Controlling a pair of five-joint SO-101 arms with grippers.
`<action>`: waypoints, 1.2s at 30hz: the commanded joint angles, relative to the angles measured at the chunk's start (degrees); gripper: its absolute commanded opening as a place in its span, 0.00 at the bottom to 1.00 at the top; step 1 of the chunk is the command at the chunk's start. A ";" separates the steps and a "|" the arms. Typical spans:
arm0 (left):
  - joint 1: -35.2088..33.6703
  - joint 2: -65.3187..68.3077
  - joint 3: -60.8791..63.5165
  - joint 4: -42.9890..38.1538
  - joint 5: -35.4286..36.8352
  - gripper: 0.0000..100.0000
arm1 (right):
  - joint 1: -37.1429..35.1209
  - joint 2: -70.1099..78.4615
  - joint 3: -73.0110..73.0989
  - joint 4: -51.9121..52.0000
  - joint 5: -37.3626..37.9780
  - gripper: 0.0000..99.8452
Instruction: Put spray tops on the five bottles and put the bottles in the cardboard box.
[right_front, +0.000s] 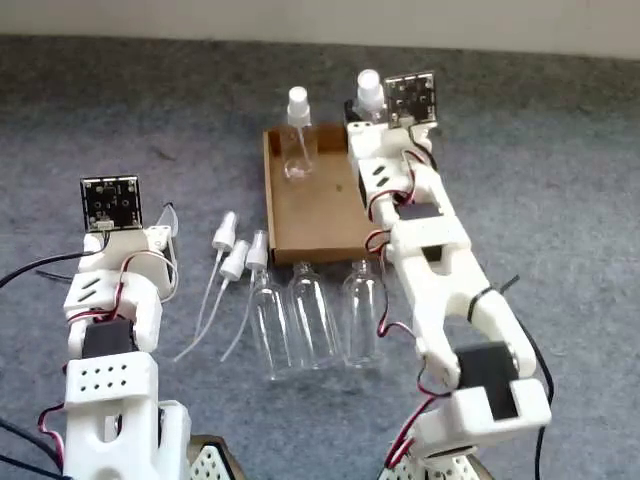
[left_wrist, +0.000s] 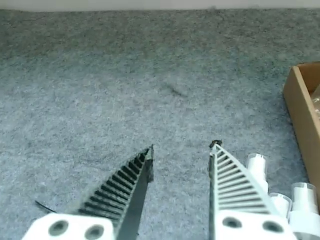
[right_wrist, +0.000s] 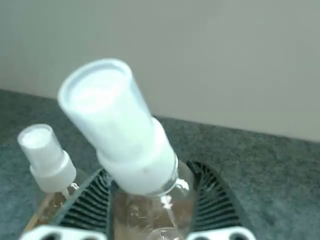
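1. Two of five bottles are dealt with. One capped bottle (right_front: 298, 140) stands in the cardboard box (right_front: 320, 225), just beside the right fingers (right_wrist: 212, 197).
2. Those fingers are closed on a second bottle (right_wrist: 145, 200), capped and slightly tilted, at the box's far corner. Whether it rests on the box floor I cannot tell.
3. Still to do: three bare bottles (right_front: 312, 315) lie on the worktop (right_front: 560, 200), much nearer me than the right fingers.
4. The left fingers (left_wrist: 127, 185) are part open and empty, angled down, with three loose spray tops (right_front: 235, 250) just beside one finger.
5. The right arm is stretched along the box's side.
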 joint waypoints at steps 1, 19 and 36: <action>1.10 -0.57 -0.31 -1.58 0.44 0.18 | 0.84 3.03 -4.18 -5.49 -0.53 0.00; 1.19 -0.57 -0.22 -1.41 0.44 0.18 | 0.84 15.96 -10.51 -9.80 -0.62 0.00; 1.19 -0.57 -0.22 -1.23 0.44 0.18 | 0.66 16.57 -10.59 -9.63 -0.62 0.11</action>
